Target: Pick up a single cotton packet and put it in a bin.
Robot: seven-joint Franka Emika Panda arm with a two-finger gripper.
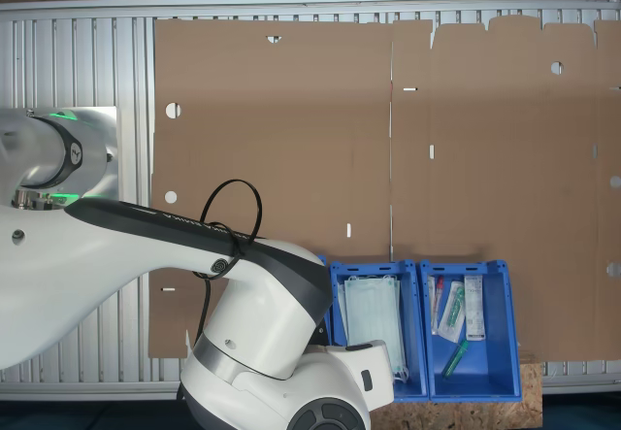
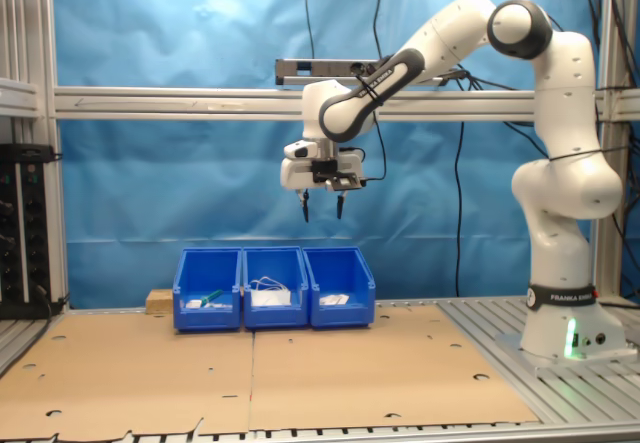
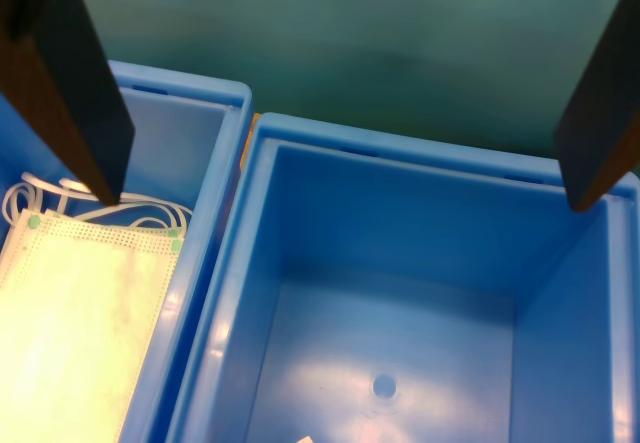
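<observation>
High above the bin (image 2: 339,289), hand (image 2: 322,206) — spread wide, holding nothing

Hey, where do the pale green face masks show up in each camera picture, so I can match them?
First exterior view: the face masks lie in a blue bin low in the picture, next to the arm.
Second exterior view: face masks in the middle blue bin of three.
Wrist view: face masks inside the blue bin.
Shared landmark: the blue bin holding them.

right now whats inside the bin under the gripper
The bin looks mostly bare blue floor in the wrist view, with a white corner at the picture's edge; the second exterior view shows white packets inside. The open gripper holds nothing.
</observation>
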